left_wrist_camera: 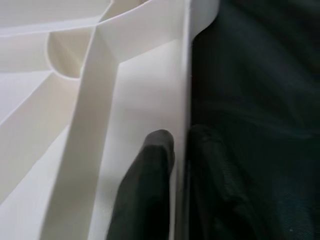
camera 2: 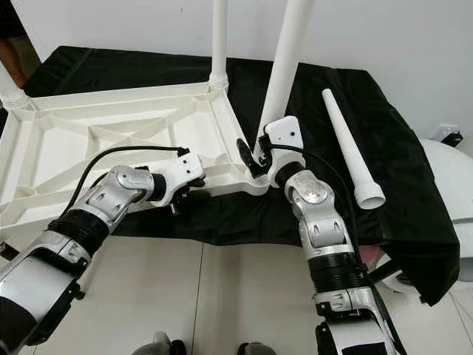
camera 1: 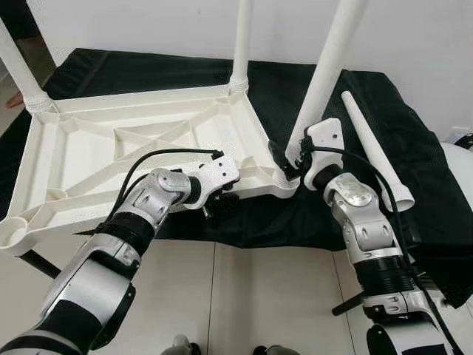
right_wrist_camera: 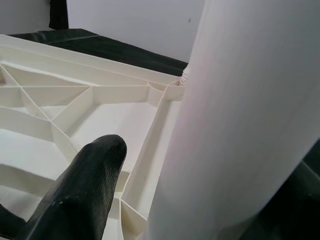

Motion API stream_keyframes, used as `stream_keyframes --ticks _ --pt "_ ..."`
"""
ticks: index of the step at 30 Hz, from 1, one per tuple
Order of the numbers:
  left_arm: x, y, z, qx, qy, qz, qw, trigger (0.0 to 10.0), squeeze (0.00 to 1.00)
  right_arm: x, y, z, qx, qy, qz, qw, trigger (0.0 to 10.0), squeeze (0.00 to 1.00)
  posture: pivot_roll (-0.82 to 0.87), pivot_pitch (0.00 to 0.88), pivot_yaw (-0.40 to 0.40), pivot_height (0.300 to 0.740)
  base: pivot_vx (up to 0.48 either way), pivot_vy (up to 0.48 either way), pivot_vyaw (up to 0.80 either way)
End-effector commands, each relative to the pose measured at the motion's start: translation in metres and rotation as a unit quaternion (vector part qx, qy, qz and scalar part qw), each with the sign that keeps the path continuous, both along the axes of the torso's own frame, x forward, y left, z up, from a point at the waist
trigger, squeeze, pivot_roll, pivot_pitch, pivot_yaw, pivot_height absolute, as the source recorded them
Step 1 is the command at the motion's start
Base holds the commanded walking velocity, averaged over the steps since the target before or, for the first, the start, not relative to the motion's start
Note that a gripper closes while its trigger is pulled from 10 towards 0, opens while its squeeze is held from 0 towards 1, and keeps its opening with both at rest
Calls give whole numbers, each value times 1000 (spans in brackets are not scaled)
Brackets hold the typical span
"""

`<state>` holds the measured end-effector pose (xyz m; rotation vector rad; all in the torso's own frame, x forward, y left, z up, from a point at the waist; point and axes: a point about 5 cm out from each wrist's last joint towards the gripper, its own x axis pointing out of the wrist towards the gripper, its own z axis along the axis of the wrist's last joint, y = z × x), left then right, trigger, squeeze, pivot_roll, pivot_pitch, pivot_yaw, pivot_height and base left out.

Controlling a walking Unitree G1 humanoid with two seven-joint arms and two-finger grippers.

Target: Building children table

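Note:
A white plastic tabletop [camera 1: 89,159] lies upside down on a black cloth. One leg [camera 1: 242,41] stands in its far corner and another [camera 1: 18,70] in the left corner. My right gripper [camera 1: 288,164] is open around the base of a third leg [camera 1: 325,70], which stands tilted at the near right corner socket. In the right wrist view one black finger [right_wrist_camera: 80,195] lies beside this leg [right_wrist_camera: 250,110]. My left gripper [camera 1: 218,201] is shut on the tabletop's front rim, with one finger [left_wrist_camera: 145,190] inside the rim wall [left_wrist_camera: 182,75] and the other outside.
A loose white leg [camera 1: 373,155] lies on the black cloth [camera 1: 148,66] to the right of my right arm. The tabletop's near left corner overhangs the cloth's front edge above a tiled floor [camera 1: 251,296]. A white rounded object [camera 1: 458,159] sits at far right.

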<state>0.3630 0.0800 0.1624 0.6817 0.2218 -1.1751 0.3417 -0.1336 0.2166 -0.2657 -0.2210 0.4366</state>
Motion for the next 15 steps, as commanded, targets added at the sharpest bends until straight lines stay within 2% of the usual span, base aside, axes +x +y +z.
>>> stream_keyframes --ticks 1,3,11,12,15 --pt "-5 2 -13 19 24 -20 999 0 0 -2 3 -6 -10 9 19 1000 10000 0 -4 156 -32 740 0 0 0" --pt "-8 3 -16 32 20 -49 998 0 0 -3 -3 -9 -15 12 11 1000 10000 0 -10 153 -30 740 0 0 0" --pt "-8 8 -14 37 10 -72 997 0 0 -8 -15 -17 -31 18 -1 999 10000 0 -7 146 -31 740 0 0 0" --pt "-9 9 -14 40 7 -78 996 0 0 -10 -14 -18 -34 22 12 999 10000 1000 -6 144 -31 740 0 0 0" --pt "-9 12 -13 45 3 -87 995 0 0 -12 -13 -20 -43 25 27 998 10000 1000 -5 141 -31 740 0 0 0"
